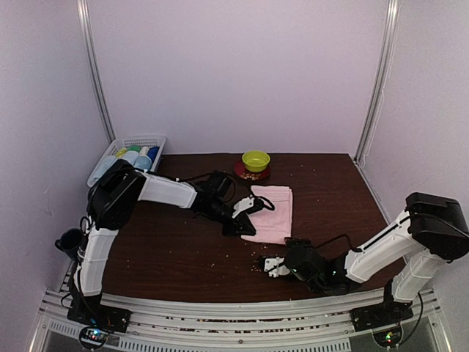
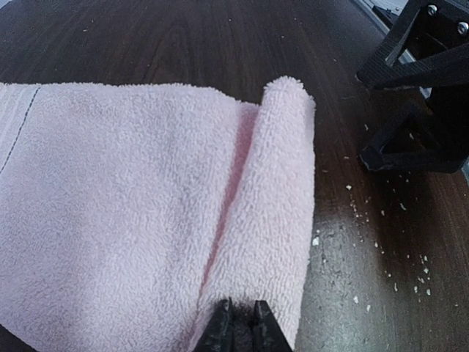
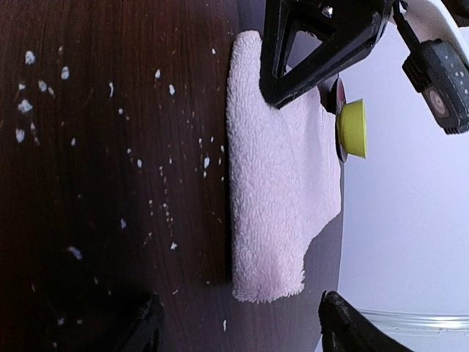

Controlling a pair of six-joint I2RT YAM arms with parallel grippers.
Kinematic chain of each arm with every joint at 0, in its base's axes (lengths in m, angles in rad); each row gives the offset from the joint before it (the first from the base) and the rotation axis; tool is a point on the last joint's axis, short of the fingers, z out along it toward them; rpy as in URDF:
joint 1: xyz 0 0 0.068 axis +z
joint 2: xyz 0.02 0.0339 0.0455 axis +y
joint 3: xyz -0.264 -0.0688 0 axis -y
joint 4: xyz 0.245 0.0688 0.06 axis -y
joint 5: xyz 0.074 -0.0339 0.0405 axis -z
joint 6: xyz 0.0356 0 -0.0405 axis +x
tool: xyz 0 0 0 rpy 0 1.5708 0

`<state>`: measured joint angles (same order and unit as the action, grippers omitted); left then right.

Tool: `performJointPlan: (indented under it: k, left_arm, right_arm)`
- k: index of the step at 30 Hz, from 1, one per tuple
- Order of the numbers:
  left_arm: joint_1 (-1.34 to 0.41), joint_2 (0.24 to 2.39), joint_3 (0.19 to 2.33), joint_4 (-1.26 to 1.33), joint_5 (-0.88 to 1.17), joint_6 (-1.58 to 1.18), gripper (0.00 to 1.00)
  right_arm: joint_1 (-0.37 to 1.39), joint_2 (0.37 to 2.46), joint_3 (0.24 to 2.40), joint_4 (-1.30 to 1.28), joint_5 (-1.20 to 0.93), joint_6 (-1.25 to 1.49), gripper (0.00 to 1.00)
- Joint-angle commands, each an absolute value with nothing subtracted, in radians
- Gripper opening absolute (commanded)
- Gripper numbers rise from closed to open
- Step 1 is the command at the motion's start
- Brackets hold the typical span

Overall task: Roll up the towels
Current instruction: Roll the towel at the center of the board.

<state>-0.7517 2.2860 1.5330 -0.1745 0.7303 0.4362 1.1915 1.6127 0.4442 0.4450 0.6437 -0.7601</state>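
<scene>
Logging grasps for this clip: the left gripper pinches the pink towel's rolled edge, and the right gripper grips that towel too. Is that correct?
Not quite. The left gripper does pinch the rolled edge of the pink towel, but the right gripper grips nothing. The right wrist view shows its fingers spread wide, with the towel's end lying just ahead of them.

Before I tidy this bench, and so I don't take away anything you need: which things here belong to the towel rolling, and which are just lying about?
In the job:
pink towel, one edge rolled
left gripper, shut on that roll
right gripper, open, near it

Lying about:
yellow-green bowl on red saucer
white basket of bottles
crumbs
</scene>
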Motion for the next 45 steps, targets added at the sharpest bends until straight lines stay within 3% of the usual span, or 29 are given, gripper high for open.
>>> performJointPlan:
  k: [1, 12, 24, 27, 29, 34, 39, 45]
  left_arm:
    - [-0.734, 2.344, 1.522, -0.295, 0.693, 0.436, 0.11]
    - [-0.725, 2.342, 1.520, -0.302, 0.703, 0.444, 0.11]
    - [-0.715, 2.332, 1.513, -0.306, 0.722, 0.454, 0.11]
    - [-0.713, 2.327, 1.507, -0.305, 0.721, 0.457, 0.11]
    - [-0.708, 2.316, 1.497, -0.298, 0.718, 0.457, 0.13]
    - [-0.696, 2.219, 1.403, -0.197, 0.686, 0.420, 0.29]
    - [-0.695, 2.036, 1.234, -0.053, 0.586, 0.362, 0.67]
    - [-0.706, 1.810, 1.017, 0.102, 0.515, 0.341, 0.87]
  right_arm:
    - [1.164, 1.704, 0.490, 0.488, 0.647, -0.838, 0.73]
    - [1.088, 1.868, 0.574, 0.479, 0.641, -0.894, 0.58]
    - [1.037, 1.971, 0.644, 0.457, 0.627, -0.873, 0.35]
    - [1.028, 1.969, 0.669, 0.410, 0.609, -0.851, 0.07]
    - [1.028, 1.945, 0.681, 0.367, 0.573, -0.824, 0.00]
    - [1.028, 1.889, 0.725, 0.222, 0.490, -0.722, 0.00]
    - [1.028, 1.842, 0.739, 0.132, 0.424, -0.646, 0.00]
    - [1.032, 1.834, 0.794, -0.008, 0.306, -0.528, 0.00]
